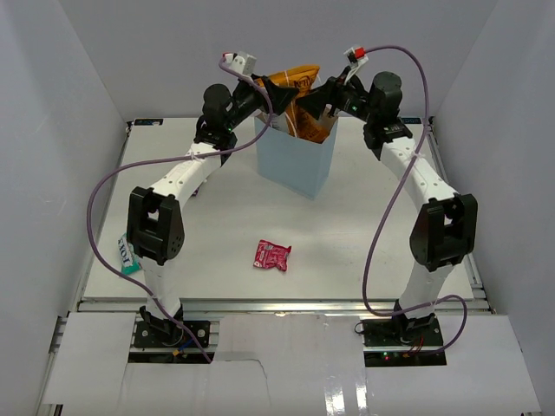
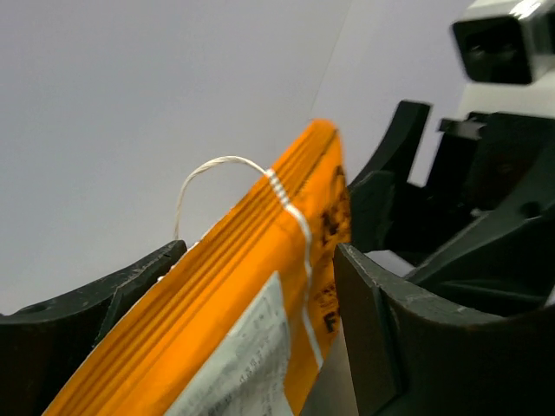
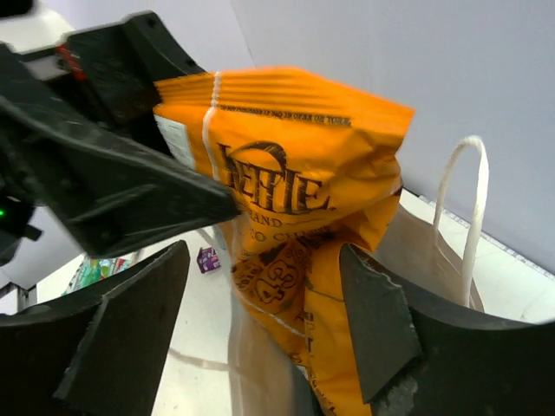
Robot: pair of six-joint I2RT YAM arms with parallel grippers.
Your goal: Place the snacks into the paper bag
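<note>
While the orange chip bag stands upright in the paper bag at far middle of the table, long axis vertical, crimped top up | right gripper spread wide, clasping nothing | left gripper straddles its top, grip unclear.

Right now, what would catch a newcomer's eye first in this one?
An orange chip bag juts from the upright light blue paper bag at the white table's far middle, left pincer and right pincer flanking it. A small pink-red packet lies alone mid-table.
</note>
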